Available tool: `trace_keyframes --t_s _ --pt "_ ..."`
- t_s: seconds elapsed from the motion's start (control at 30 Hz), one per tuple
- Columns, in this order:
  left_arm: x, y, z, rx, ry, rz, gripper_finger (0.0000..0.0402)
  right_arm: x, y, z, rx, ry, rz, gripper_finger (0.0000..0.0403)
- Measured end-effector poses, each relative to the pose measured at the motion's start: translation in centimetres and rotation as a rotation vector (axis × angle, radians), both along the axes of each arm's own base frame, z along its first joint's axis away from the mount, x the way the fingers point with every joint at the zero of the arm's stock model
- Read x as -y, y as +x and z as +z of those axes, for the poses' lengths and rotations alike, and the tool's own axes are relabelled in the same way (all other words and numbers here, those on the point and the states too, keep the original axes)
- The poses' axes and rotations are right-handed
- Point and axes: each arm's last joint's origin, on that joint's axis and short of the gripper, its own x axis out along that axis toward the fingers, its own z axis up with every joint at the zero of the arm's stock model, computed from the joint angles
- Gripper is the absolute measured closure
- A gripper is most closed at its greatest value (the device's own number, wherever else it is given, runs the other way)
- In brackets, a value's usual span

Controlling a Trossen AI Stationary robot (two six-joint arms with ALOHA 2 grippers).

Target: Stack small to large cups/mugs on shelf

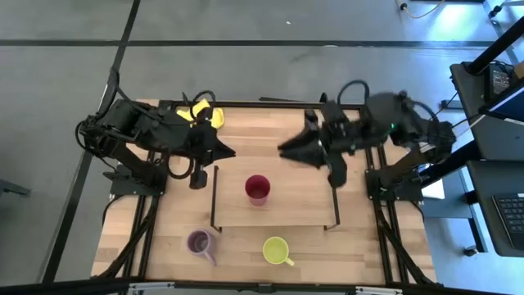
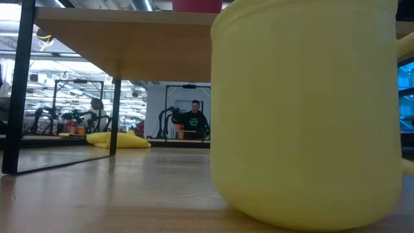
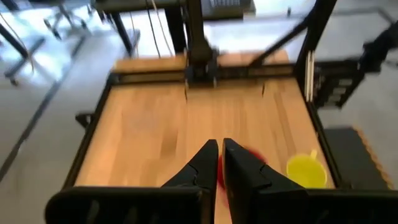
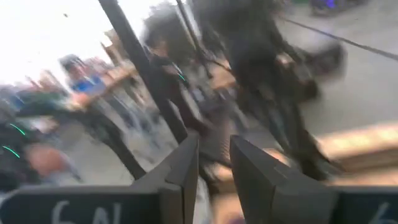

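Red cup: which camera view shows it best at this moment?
The high view: the red cup stands whole on the shelf, its open mouth visible. The low view catches only a red sliver at the top edge; the left wrist view a blurred red patch behind the fingers; the right wrist view nothing.

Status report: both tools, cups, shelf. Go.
Left tool shut, empty; right tool slightly open, empty. Red cup on shelf. Purple mug, yellow mug on table.

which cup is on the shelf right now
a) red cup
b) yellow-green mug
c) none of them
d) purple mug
a: in the high view only the red cup stands on the shelf; the purple mug and the yellow-green mug sit on the table in front of it.
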Motion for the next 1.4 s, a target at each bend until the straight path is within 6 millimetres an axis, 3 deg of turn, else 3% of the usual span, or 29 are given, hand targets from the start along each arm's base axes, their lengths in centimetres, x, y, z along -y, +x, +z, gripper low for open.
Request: trace_keyframes --t_s 0.17,0.4,0.6,0.77,0.87,0.97,1.17,1.4 --pt "-0.3 -0.4 -1.8 -0.194 0.086 0.044 0.0387 1.2 2.1 -1.0 -0.117 -0.051 -0.07 0.0308" --pt "0.3 0.3 -5.9 -0.366 0.091 0.123 0.0386 2.4 -0.1 -2.3 -0.388 -0.098 -0.183 0.0308" --pt "1.4 0.2 -10.3 -0.164 0.01 0.18 0.04 1.4 -0.7 -2.2 -0.387 -0.114 -0.191 0.0308" --pt "0.7 -2.4 -15.2 -0.06 -0.098 0.319 0.0398 0.5 -1.5 -2.0 -0.38 -0.144 -0.277 0.0308" --pt "0.6 -2.9 -17.7 0.036 -0.189 0.372 0.0398 0.7 -2.9 -1.5 -0.381 -0.125 -0.349 0.0308" --pt "0.9 -2.2 -20.3 0.143 -0.248 0.385 0.0398 1.0 -3.8 -1.7 -0.425 -0.085 -0.355 0.0308" --pt "1.5 -1.0 -25.6 0.144 -0.35 0.381 0.0398 0.6 -3.9 -2.0 -0.461 -0.04 -0.353 0.0308" --pt "2.7 0.9 -27.2 0.142 -0.452 0.266 0.0398 0.6 -4.3 -2.9 -0.554 0.006 -0.39 0.0308"
